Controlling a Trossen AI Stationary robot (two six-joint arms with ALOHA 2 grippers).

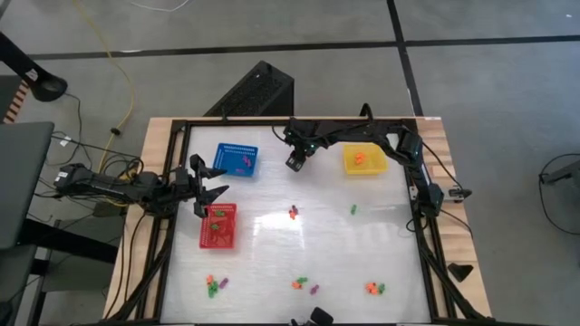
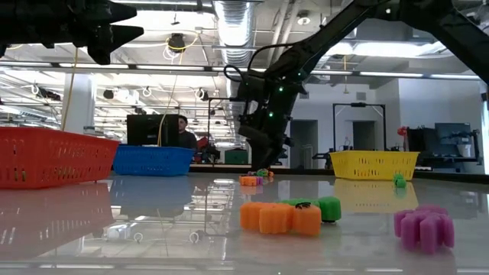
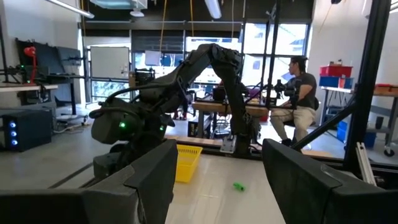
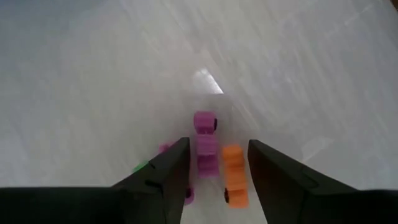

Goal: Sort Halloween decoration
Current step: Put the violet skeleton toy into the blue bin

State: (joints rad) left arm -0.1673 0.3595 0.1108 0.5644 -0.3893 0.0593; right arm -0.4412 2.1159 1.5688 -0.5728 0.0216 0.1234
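right gripper open, empty, above purple trinket and orange trinket mid-table | left gripper open over red basket | trinkets likely light, rigid, slippery; pinch purple one across its narrow sides

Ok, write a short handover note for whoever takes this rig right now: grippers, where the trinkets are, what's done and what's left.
Left gripper: open, empty, above the red basket.
Right gripper: open, empty, low over the table's middle, with the centre trinket cluster seen between its fingers in the wrist view.
Done: some trinkets lie in the red basket, the blue basket and the yellow basket.
Left: the centre cluster, a lone green trinket, and near-edge groups at left, middle and right.
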